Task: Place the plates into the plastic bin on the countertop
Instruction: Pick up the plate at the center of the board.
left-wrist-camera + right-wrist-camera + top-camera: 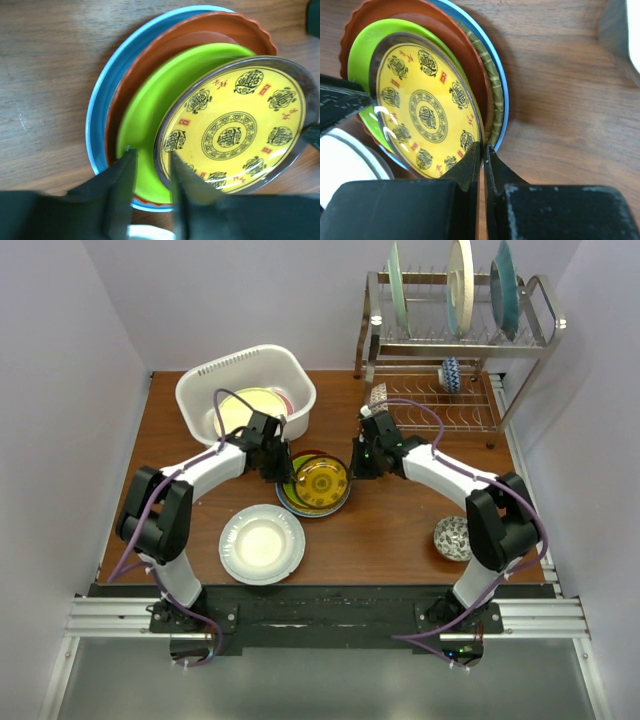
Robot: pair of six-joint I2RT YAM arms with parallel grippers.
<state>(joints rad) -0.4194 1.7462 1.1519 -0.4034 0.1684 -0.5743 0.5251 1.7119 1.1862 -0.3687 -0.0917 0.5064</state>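
Observation:
A stack of plates sits mid-countertop: light blue at the bottom, red-brown, lime, and a yellow patterned plate tilted on top. My right gripper is shut on the yellow plate's near rim and holds that edge raised. My left gripper is open, its jaws either side of the yellow plate's opposite rim. A white plate lies near the front. The white plastic bin at the back left holds a cream plate and others.
A steel wire dish rack at the back right holds three upright plates and a small patterned bowl. Another patterned bowl sits at the front right beside my right arm. An olive-patterned plate edge shows within the stack.

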